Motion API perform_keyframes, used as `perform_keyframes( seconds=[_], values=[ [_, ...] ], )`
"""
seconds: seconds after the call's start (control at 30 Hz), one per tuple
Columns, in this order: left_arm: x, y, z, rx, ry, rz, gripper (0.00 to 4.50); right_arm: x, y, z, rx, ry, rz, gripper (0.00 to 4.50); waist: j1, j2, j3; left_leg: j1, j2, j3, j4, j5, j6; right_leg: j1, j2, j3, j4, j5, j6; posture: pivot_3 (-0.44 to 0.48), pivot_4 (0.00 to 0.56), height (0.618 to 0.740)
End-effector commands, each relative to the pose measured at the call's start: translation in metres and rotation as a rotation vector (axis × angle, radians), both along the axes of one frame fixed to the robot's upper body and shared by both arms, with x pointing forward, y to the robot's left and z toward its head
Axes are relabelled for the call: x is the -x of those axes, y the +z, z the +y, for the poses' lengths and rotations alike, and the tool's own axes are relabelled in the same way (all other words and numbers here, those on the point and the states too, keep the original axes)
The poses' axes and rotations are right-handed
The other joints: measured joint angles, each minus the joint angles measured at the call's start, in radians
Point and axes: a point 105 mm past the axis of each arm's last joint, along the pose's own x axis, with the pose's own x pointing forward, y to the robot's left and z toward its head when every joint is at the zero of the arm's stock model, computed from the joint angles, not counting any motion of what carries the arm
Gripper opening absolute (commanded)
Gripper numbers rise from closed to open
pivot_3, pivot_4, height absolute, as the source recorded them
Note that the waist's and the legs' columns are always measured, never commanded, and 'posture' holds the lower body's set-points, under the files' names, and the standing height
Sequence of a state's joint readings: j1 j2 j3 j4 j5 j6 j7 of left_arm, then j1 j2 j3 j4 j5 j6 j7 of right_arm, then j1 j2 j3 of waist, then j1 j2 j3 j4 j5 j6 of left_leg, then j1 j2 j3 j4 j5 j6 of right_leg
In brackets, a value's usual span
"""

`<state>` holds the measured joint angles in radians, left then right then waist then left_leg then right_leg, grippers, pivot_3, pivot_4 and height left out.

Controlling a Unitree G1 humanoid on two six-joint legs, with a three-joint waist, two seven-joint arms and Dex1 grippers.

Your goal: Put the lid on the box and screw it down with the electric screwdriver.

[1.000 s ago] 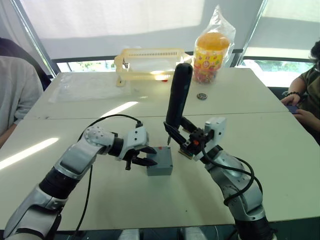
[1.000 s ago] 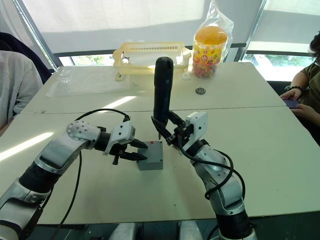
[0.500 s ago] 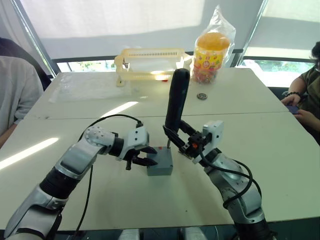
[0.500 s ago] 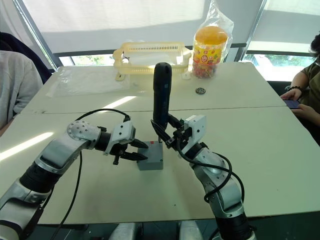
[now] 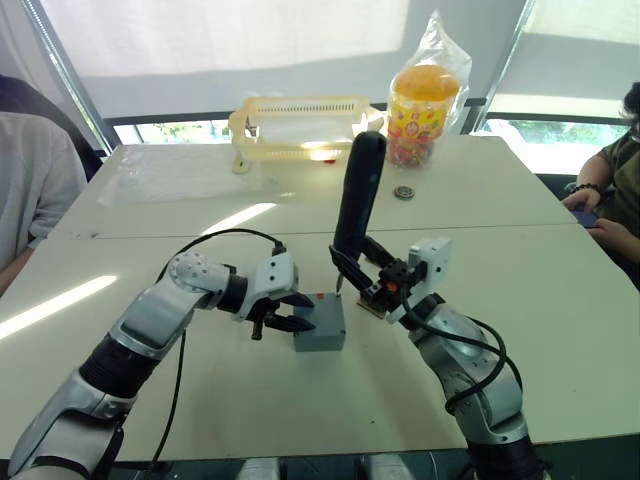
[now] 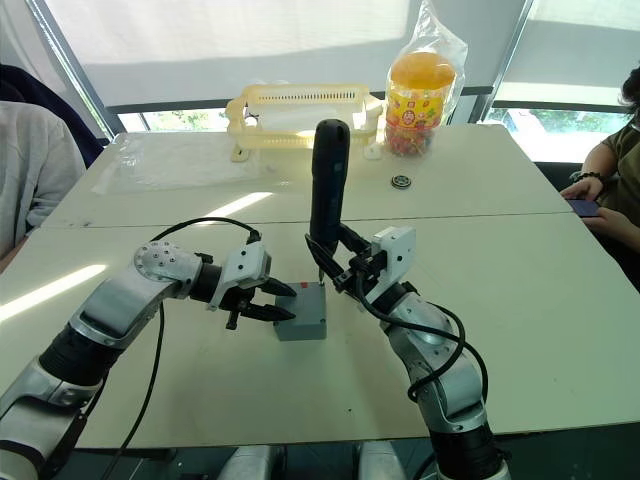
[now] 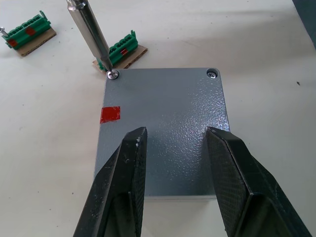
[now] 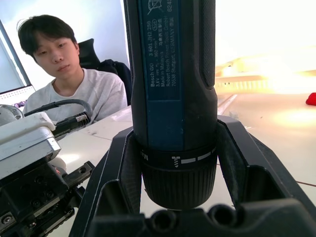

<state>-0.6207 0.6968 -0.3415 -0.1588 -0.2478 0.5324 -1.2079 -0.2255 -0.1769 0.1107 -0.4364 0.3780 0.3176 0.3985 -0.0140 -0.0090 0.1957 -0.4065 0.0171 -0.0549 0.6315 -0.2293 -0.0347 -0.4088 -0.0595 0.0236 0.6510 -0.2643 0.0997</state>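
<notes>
The lid [image 7: 163, 131] sits on the box [image 5: 320, 325] mid-bench. The right pincer [image 5: 372, 283], clamped on the electric screwdriver [image 5: 356, 195], holds it near-upright — bit on the lid's far corner screw [image 7: 113, 74]. The left pincer [image 7: 175, 170], fingers apart, rests over the lid's left edge.

White bench [image 5: 520, 260], seam line across middle where two tops meet. Sunlight streaks on bench surface at left and centre. Big windows [image 5: 560, 140] behind, pale blinds [image 5: 230, 40] pulled down, dark slanted frame bars at both sides. Bright daylight through blinds, greenery visible under lower edge. Yellow slotted basket [image 5: 300, 125] at far edge, bagged snack jar [image 5: 425, 100] just beside it. Clear plastic sheet [image 5: 170, 175] on far left of bench. Seated person [image 5: 35, 185] at left edge, another person [image 5: 615, 180] at right edge.
</notes>
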Motion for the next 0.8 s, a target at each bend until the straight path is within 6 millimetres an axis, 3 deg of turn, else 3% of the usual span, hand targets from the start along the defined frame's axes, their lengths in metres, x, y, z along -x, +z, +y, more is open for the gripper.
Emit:
perform_keyframes(
  seconds=[0.03, 0.8],
  values=[
    [0.001, -0.019, 0.005, -0.059, 0.026, 0.051, 1.87, 0.007, 0.023, -0.001, -0.037, 0.011, -0.100, 1.77, 0.000, 0.000, 0.000, 0.000, 0.000, 0.000, 0.000, 0.000, 0.000, 0.000, 0.000, 0.000, 0.000, 0.000, 0.000, 0.000, 0.150, 0.740],
    [0.000, -0.019, 0.006, -0.059, 0.031, 0.048, 1.87, 0.002, 0.000, -0.001, 0.023, -0.001, -0.068, 1.77, 0.000, 0.000, 0.000, 0.000, 0.000, 0.000, 0.000, 0.000, 0.000, 0.000, 0.000, 0.000, 0.000, 0.000, 0.000, 0.000, 0.150, 0.740]
  ],
)
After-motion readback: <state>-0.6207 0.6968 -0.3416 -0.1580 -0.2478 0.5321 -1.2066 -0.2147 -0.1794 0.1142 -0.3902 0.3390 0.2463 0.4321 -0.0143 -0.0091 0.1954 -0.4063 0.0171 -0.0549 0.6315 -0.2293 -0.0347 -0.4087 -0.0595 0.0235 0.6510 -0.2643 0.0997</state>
